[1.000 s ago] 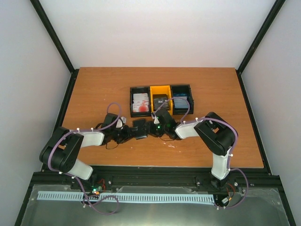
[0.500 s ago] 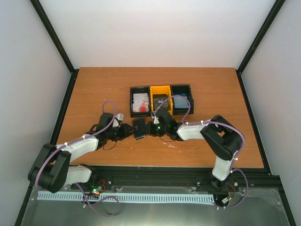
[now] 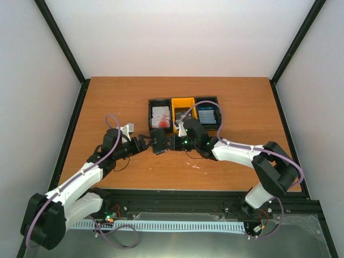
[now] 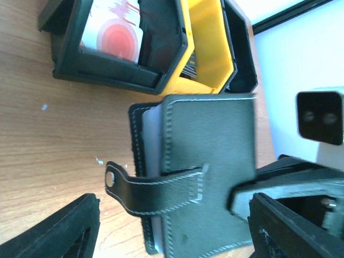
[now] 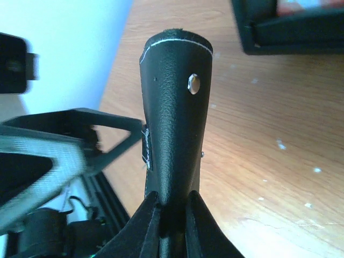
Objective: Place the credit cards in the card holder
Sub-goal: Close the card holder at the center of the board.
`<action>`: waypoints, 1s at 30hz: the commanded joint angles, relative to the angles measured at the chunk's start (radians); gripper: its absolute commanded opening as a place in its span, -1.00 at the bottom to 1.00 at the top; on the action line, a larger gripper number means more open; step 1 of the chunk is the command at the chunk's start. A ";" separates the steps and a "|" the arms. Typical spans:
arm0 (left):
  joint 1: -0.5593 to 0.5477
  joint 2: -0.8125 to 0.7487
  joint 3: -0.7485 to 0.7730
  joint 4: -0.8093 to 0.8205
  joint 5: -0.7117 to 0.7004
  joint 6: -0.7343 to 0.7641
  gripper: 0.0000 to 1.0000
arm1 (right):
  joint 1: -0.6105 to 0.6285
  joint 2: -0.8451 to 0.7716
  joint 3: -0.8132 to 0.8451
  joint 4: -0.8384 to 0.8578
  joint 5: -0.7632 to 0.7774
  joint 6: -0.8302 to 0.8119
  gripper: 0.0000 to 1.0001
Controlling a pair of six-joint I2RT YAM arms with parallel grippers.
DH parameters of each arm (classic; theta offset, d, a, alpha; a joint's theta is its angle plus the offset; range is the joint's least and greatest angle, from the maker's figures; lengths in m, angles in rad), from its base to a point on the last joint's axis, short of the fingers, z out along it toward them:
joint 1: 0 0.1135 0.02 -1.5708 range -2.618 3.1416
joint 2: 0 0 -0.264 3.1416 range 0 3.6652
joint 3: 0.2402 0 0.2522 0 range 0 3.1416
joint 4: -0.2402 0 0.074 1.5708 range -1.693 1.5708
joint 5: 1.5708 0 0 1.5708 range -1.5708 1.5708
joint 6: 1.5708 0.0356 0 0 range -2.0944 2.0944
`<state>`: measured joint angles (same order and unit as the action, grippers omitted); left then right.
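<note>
Both arms have stretched out from their bases, bringing the card holder (image 3: 159,145) up near the row of bins (image 3: 161,100). It is held off the table between the grippers.

Right gripper (image 5: 172,203) is clamped on one end, probably steadying it for opening. Left gripper (image 3: 143,144) is spread wide and grips nothing; whether it touches is unclear.

The holder stands roughly on edge. Its long axis runs out from the right fingers towards the left arm. The pale-lined open edge leads, and the clasp tab (image 4: 153,185) is undone.

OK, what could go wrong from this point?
The right gripper pinches the small black folding wallet by one edge only, so it could twist or slip if the open left gripper closes on it. Its loose clasp strap might snag a left finger.
</note>
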<state>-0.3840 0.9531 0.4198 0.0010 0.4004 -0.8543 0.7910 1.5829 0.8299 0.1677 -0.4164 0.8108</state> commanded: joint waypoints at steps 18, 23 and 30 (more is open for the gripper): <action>0.027 -0.147 0.071 0.147 0.210 -0.021 0.09 | -0.056 -0.135 -0.032 0.325 -0.497 0.138 -0.87; 0.030 -0.180 0.081 0.113 0.189 0.000 -0.21 | -0.077 -0.117 -0.056 0.380 -0.564 0.138 -0.87; 0.031 -0.146 0.094 0.068 0.192 0.034 -0.63 | -0.082 -0.133 0.013 0.083 -0.467 -0.067 -0.09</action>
<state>-0.3595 0.7849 0.4885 0.0898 0.5987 -0.8501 0.7120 1.4631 0.7963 0.4114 -0.9241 0.8803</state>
